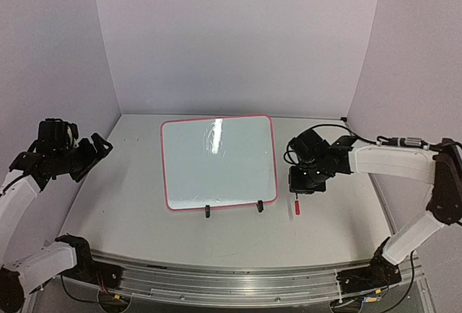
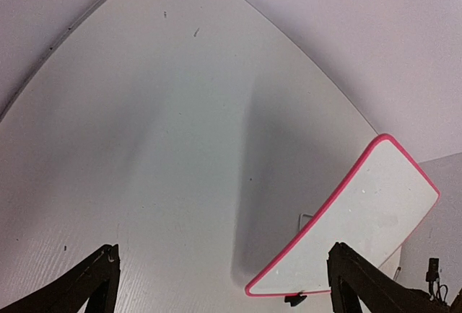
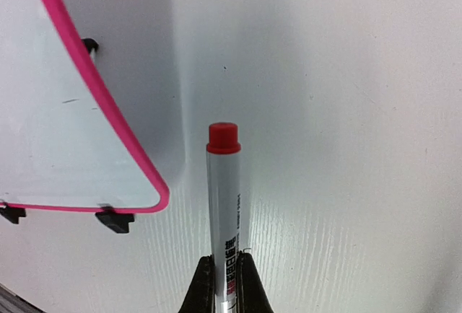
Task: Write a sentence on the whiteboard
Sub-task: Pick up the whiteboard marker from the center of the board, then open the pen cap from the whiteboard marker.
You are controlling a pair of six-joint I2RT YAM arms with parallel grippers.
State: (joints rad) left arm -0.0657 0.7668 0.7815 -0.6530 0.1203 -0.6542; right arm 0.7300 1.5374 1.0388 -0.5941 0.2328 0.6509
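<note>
Right hand clenched on the marker, left hand spread and waiting.

The pale grey counter (image 1: 115, 183) carries the glossy white rectangular whiteboard with a thin pink-red frame (image 1: 219, 161) at its middle, propped on two black clip feet so its face tilts up within reach. My left hand (image 1: 99, 146) hangs well off to its left, jaws wide, likely kept free for the cap. My right hand (image 3: 225, 284), just right of the board, grips the white-barrelled, red-capped marker (image 3: 223, 197) by its rear end.
</note>
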